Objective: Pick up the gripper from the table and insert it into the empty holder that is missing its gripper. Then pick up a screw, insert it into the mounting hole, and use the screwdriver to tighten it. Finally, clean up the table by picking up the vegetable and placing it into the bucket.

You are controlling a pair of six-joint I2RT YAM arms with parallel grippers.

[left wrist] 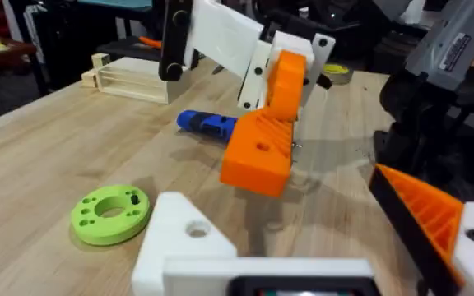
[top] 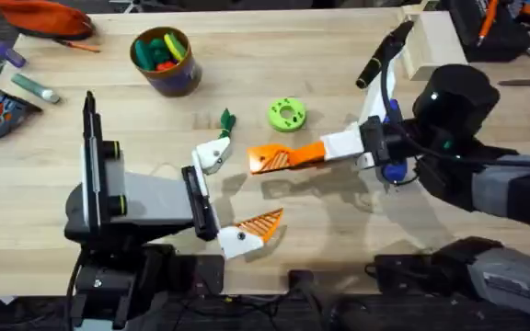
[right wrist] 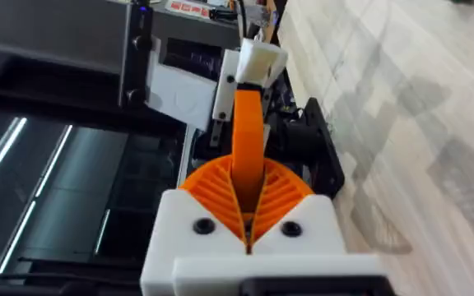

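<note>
The right gripper (top: 302,154) reaches in just below the lime-green disc (top: 286,114), toward the arms' side of the table (top: 274,46). Its 2 orange pads are pinched tight on the loose orange gripper (top: 265,162), which sticks out past their tips, and from the left wrist camera that wedge (left wrist: 257,156) hangs tilted above the wood with a small hole in its face. The left gripper (top: 233,195) sits further below the disc and a bit to its left with its jaws spread wide. The nearer jaw to the disc is the bare white holder (top: 214,156), and the far one carries an orange finger (top: 258,226). The held wedge's tip is near the holder, with a gap between them. The dark green vegetable (top: 226,119) lies just left of the disc, the blue screwdriver (top: 391,169) lies well to its right under the right arm, and the bucket (top: 166,60) stands up and left of the disc.
</note>
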